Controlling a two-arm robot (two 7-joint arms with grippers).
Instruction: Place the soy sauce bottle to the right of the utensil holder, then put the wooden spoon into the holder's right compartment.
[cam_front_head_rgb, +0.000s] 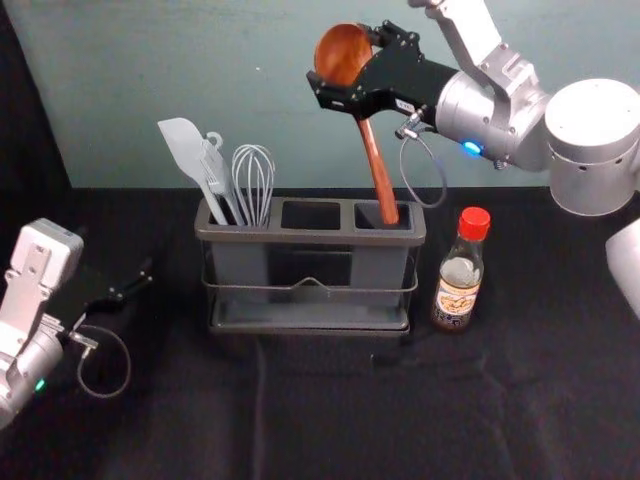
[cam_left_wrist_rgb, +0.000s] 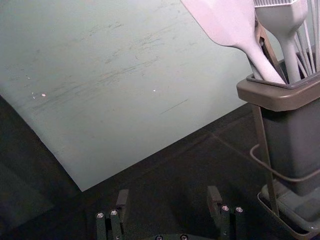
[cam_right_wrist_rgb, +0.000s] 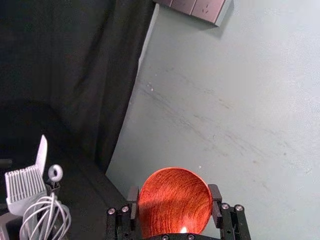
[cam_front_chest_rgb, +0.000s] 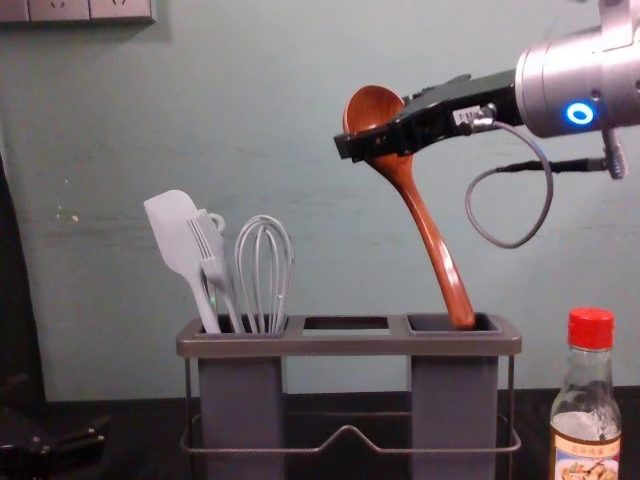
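A pale spatula (cam_front_chest_rgb: 176, 238) leans beside a brush (cam_front_chest_rgb: 211, 250) and a whisk (cam_front_chest_rgb: 262, 280) before a wall (cam_front_chest_rgb: 240, 110).

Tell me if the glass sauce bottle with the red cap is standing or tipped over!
Standing upright: the clear glass bottle rests on the black cloth base down, red cap on top.

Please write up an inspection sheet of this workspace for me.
Surface: black cloth, creased.
Job's things: soy sauce bottle upright, right of the holder; wooden spoon held bowl up, handle end at the right compartment's opening.
Clutter: nothing seen loose; spatula and whisk in the holder's left compartment.
Grippers: right gripper grips the spoon's bowl; left gripper open, left of the holder.
Cables: one looped at each wrist.
Surroundings: scuffed wall, dark curtain.
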